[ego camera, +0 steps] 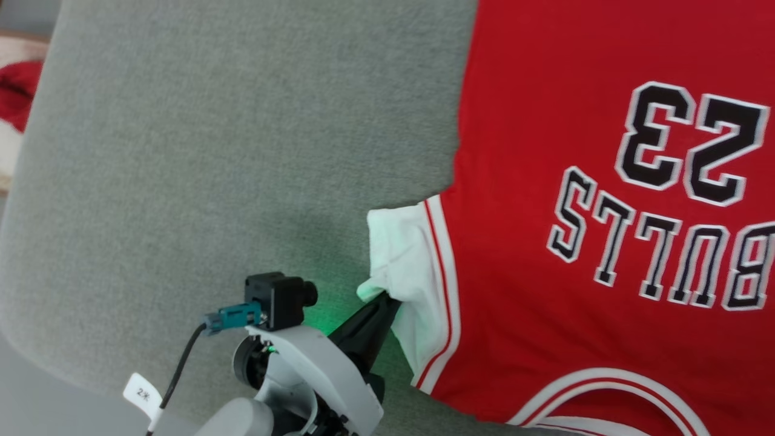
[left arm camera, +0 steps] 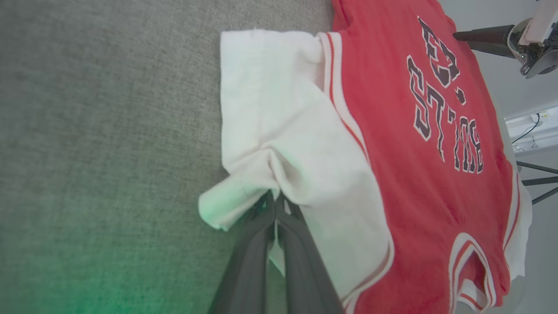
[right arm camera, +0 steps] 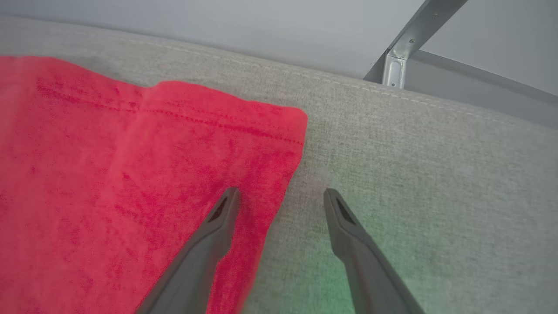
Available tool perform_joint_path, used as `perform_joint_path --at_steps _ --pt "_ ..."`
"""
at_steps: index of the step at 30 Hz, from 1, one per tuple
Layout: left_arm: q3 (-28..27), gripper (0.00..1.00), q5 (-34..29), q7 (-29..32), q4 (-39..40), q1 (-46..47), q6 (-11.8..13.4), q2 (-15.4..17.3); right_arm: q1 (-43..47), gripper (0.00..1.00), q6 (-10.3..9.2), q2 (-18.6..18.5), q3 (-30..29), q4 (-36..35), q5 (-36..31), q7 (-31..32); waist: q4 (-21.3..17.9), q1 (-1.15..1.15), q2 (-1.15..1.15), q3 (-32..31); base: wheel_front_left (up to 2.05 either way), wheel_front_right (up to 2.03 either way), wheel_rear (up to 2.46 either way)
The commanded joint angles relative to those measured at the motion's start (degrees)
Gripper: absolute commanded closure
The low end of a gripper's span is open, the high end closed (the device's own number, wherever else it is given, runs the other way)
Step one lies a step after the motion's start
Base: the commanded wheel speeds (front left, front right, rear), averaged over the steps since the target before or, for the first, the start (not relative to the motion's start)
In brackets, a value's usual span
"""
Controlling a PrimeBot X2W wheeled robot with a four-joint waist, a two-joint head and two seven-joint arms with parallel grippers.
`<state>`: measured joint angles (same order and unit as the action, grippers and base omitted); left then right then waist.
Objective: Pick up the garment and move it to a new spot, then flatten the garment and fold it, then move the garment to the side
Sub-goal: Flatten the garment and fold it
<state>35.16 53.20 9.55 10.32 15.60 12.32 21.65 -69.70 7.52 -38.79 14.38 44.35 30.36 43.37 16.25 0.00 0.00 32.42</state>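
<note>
Left gripper clamped on white sleeve of garment, near left. Right gripper wide, over garment edge on grey table.

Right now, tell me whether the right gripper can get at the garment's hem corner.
Probably yes: the right gripper stands open, one finger over the garment, the other over the grey table, with the hem corner just ahead and nothing between.

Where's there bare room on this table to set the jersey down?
The grey fabric tabletop is bare left of the red Bulls jersey, out to its curved edge. A narrower bare strip lies beyond the jersey's hem. Crowded: its white sleeve, pinched by the left hand.
</note>
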Motion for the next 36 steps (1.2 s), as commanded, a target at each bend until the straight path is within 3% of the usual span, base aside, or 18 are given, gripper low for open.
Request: perform_joint_path --at_steps 1,7,8,9,10,22,26,36 --pt "-0.13 1.00 -0.48 0.00 -1.24 0.99 0.26 -0.09 -1.37 0.00 -0.06 -0.42 0.70 1.78 -1.08 -0.13 3.12 0.00 0.00 3.08 0.00 0.00 0.00" --pt "0.19 1.00 -0.63 -0.28 -2.12 1.91 -0.17 -0.84 -1.58 0.00 0.10 1.86 3.93 5.74 -0.01 3.61 3.02 0.00 0.00 4.27 0.00 0.00 0.00" --pt "0.19 1.00 -0.61 -0.37 -2.31 1.94 -0.09 -0.86 -1.73 0.27 0.14 2.12 4.62 5.69 0.43 3.93 2.91 0.00 0.00 4.31 0.00 0.00 0.00" --pt "0.13 1.00 -0.64 -0.42 -2.54 2.01 -0.10 -0.88 -1.97 0.78 0.15 2.17 5.10 5.70 0.92 4.18 2.79 0.00 0.00 4.31 0.00 0.00 0.00" --pt "0.04 1.00 -0.66 -0.51 -2.76 2.13 -0.02 -0.91 -2.22 1.00 0.15 2.06 5.42 5.65 1.02 3.86 2.67 0.00 0.00 4.29 0.00 0.00 0.00" --pt "-1.24 1.00 -1.59 -2.50 -4.20 3.56 0.22 -0.86 -0.35 1.00 0.05 -0.23 7.75 5.39 5.35 -0.55 -0.05 0.00 0.00 -1.17 0.00 0.00 0.00" --pt "-1.82 1.00 -1.51 -2.97 -4.92 2.61 0.66 -0.27 5.05 1.00 0.05 -1.48 11.34 0.14 11.04 0.92 -2.54 0.00 0.00 -4.83 0.00 0.00 0.00" --pt "-3.53 1.00 -0.75 -2.60 -4.82 -0.74 2.68 2.52 24.39 1.00 -0.05 -12.58 18.73 -18.78 23.07 2.96 -8.33 0.00 0.00 -12.28 0.00 0.00 0.00"
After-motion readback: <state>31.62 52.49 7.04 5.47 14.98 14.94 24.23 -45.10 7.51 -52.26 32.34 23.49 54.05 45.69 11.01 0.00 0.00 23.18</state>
